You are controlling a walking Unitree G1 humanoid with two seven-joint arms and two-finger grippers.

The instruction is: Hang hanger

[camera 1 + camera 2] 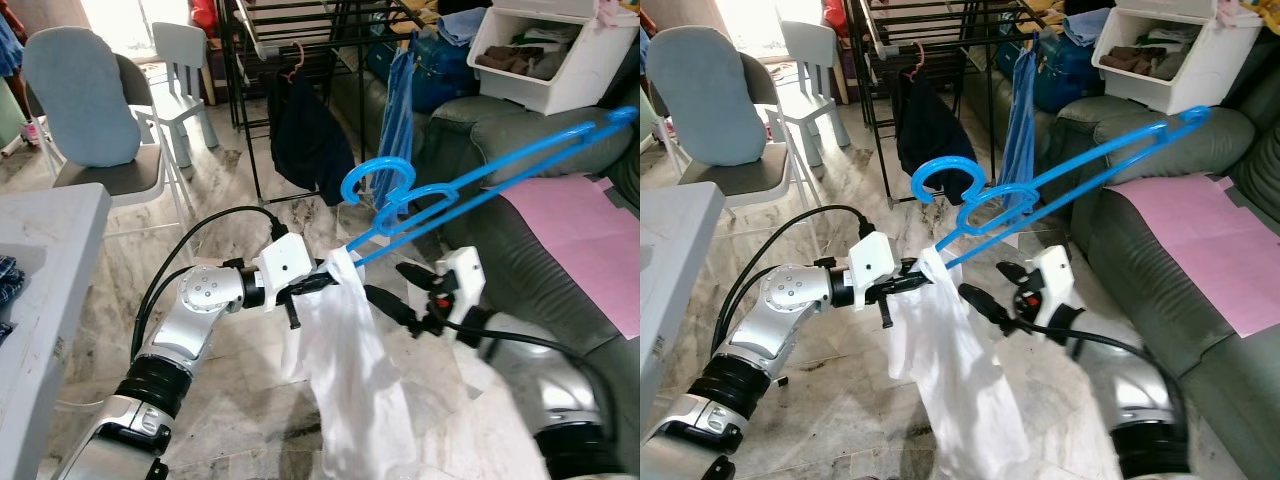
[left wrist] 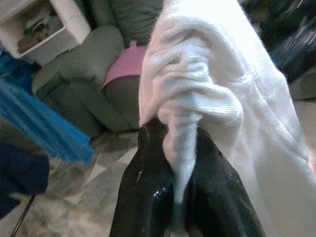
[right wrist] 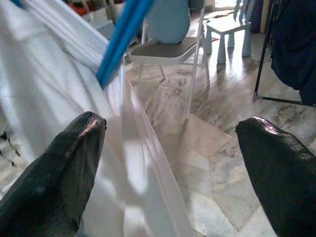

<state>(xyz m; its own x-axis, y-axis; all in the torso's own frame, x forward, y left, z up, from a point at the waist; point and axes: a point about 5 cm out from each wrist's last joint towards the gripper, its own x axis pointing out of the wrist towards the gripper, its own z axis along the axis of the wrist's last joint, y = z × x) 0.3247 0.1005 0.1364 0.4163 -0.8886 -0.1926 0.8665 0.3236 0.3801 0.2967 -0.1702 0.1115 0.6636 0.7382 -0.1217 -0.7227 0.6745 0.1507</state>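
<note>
In front of the drying rack [image 1: 300,20], the left gripper [image 1: 322,281] pinches the white garment [image 1: 350,370] at the blue hanger [image 1: 480,180], probably to keep both aloft for hanging, while the right gripper [image 1: 400,290] waits wide open and empty just beside.

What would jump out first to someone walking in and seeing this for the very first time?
A bright blue hanger slants up across the middle of the scene, its hook pointing toward a black drying rack where a dark garment hangs. A white garment droops from the hanger's lower end, pinched in the left tool. The right tool sits open just beside the cloth, in front of a grey-green sofa.
</note>
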